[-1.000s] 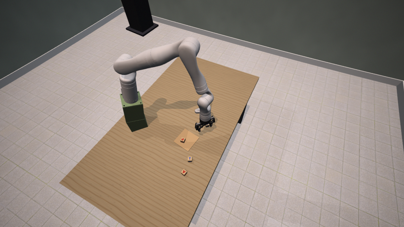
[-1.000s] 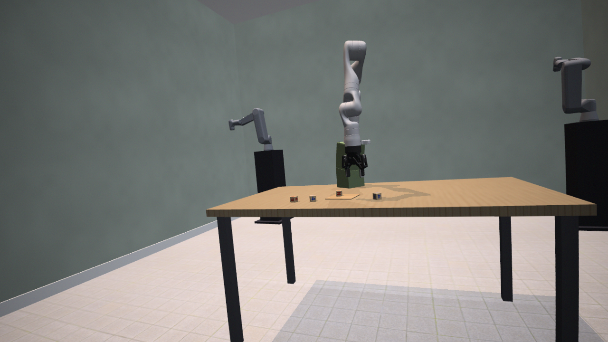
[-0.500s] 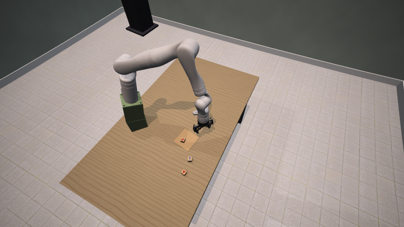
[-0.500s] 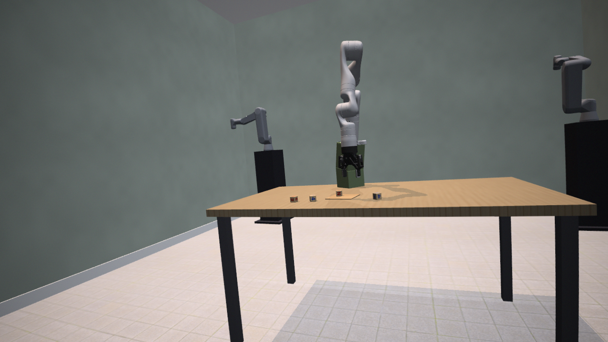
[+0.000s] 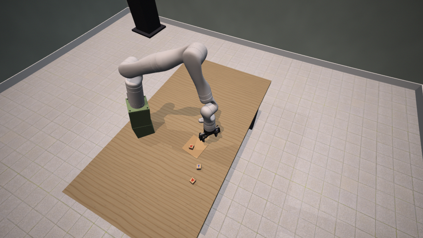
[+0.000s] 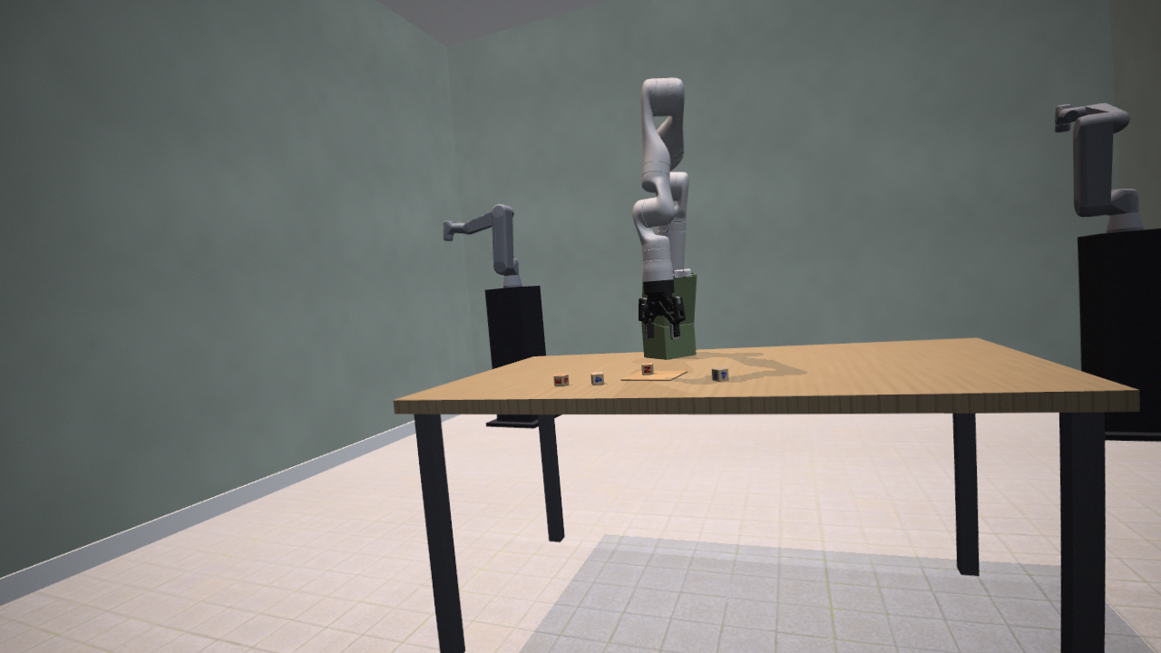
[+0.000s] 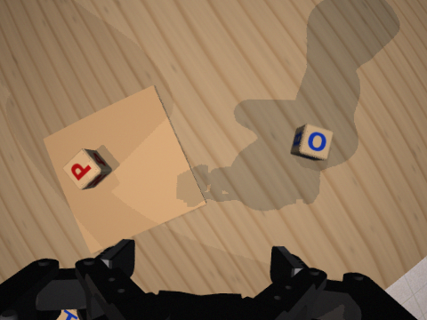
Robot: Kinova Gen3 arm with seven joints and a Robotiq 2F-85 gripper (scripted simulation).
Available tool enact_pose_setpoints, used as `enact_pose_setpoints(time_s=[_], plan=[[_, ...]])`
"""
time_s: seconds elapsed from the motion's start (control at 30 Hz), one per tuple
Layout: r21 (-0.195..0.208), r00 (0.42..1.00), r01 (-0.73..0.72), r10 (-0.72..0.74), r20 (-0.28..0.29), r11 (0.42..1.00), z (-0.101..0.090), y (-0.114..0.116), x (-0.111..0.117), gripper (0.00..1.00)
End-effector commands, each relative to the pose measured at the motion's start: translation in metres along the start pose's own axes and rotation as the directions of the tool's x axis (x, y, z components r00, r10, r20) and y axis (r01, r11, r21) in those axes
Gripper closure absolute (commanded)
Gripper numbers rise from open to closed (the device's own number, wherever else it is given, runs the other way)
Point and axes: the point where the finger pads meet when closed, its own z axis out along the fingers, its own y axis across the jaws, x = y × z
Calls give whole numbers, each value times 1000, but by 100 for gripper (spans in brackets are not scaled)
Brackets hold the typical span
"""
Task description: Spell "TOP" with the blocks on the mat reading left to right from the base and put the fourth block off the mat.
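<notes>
Black and jointed, the hand hangs in the air above the wooden counter, its two fingers spread wide with nothing between them; a pale grey arm carries it.

Ahead of the fingers in the wrist view, a tan mat lies flat; on it, near one edge, sits the P block, its red letter upward. Off the mat, on the bare wood, is the O block, blue letter up; beyond the mat's other side are the T block, also blue, and, farther out, the red A block, the spare one.

The blocks look like small wooden cubes, probably light, stiff and hard to harm; they should be taken low by two opposite side faces, the fingers square to them, since a grip across corners may twist the letter or let the smooth sides slip; the mat seems thin and could shift if a fingertip scrapes it; T and O still need bringing over, and P likely needs turning and perhaps shifting, with A left alone.
</notes>
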Motion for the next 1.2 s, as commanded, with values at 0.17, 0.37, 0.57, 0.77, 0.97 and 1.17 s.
enact_pose_setpoints(time_s=[0.17,0.37,0.57,0.77,0.97,1.17], plan=[[0,1000,-11,11,2,1000,-1,-19,-6,0],[0,1000,-11,11,2,1000,-1,-19,-6,0],[-1,1000,-11,11,1,1000,-2,-35,-8,0],[-1,1000,-11,11,1,1000,-2,-35,-8,0],[-1,1000,-10,10,1,1000,-2,-49,-10,0],[-2,1000,-9,9,1,1000,-3,-63,-10,0]])
